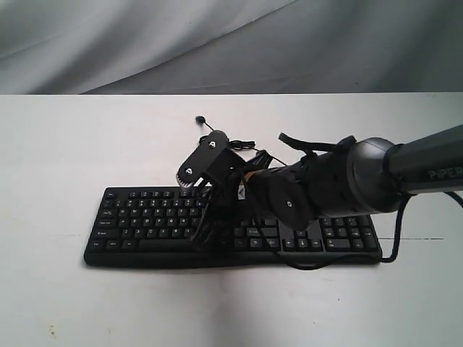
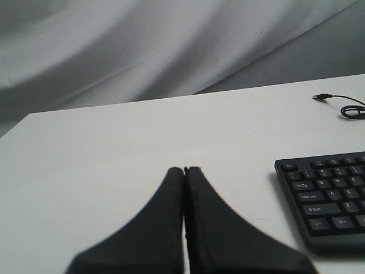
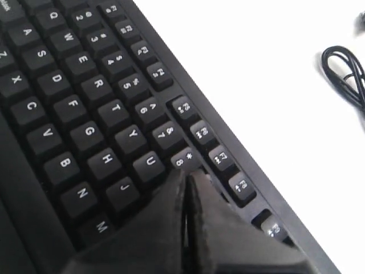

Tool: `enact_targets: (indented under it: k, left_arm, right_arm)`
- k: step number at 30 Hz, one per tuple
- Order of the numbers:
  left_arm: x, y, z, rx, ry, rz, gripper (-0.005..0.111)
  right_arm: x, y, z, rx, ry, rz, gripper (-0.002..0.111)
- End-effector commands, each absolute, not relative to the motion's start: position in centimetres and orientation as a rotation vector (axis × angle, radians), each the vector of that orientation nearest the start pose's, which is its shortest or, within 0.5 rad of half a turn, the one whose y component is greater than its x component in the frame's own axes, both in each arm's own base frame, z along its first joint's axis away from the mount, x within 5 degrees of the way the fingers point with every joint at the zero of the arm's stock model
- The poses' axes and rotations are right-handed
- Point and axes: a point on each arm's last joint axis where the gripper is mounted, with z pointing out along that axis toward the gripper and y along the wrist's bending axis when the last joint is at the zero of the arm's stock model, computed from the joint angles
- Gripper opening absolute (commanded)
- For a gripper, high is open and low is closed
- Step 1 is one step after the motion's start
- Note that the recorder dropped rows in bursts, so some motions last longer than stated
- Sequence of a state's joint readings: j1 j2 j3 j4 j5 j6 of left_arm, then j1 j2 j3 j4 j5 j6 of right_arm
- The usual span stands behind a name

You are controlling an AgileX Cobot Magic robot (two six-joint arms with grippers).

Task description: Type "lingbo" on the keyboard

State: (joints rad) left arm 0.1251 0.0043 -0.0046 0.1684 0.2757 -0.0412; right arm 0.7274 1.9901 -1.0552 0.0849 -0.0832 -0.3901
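Observation:
The black keyboard [image 1: 145,217] lies across the white table [image 1: 65,152]. My right arm reaches across its middle. The right gripper [image 1: 205,225] points down onto the letter keys. In the right wrist view the right gripper [image 3: 188,174] is shut, its tips just beside the 8 key [image 3: 183,159] and past the U key [image 3: 149,164], hiding the key beneath them. The left gripper [image 2: 184,170] is shut on nothing and hovers over bare table, left of the keyboard's [image 2: 328,194] left end. The left arm does not show in the exterior view.
The keyboard's thin black cable [image 1: 242,148] lies coiled behind it, its USB plug [image 1: 201,119] loose on the table. That cable [image 2: 351,108] also shows in the left wrist view. A grey cloth backdrop [image 1: 217,43] hangs behind the table.

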Motion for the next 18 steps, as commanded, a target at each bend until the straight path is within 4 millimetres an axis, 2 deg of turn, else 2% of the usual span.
enact_targets:
  k: [1, 5, 18]
  left_arm:
    - [5.4, 1.0, 18.9, -0.034, 1.75, 0.208, 0.0]
    - [5.4, 1.0, 18.9, -0.034, 1.75, 0.208, 0.0]
    - [5.4, 1.0, 18.9, -0.034, 1.75, 0.208, 0.0]
  right_arm:
    - [30.2, 26.5, 12.7, -1.168, 2.029, 0.19, 0.0]
    - [30.3, 27.0, 11.6, -1.185, 2.041, 0.191, 0.0]
    - [30.6, 27.3, 11.5, -1.179, 2.02, 0.191, 0.0]
